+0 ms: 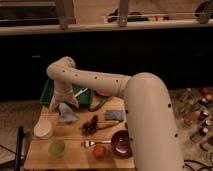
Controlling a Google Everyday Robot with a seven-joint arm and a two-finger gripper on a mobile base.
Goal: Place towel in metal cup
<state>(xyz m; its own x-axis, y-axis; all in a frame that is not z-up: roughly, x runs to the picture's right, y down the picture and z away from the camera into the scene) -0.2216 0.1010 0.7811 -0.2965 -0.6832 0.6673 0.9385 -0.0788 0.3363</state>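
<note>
The grey-blue towel [68,114] lies bunched in a peak on the left of the wooden table [75,159]. My gripper [64,103] is at the end of the white arm, open above the towel and not touching it. The wrist hides most of the gripper. I cannot make out a metal cup in this view.
A white bowl [43,129] and a green cup [56,147] stand front left. Dark grapes [90,125], a blue sponge [114,115], a fork [90,143], an orange fruit [99,150] and a dark red bowl [121,141] lie to the right. A green tray [49,93] stands behind the gripper.
</note>
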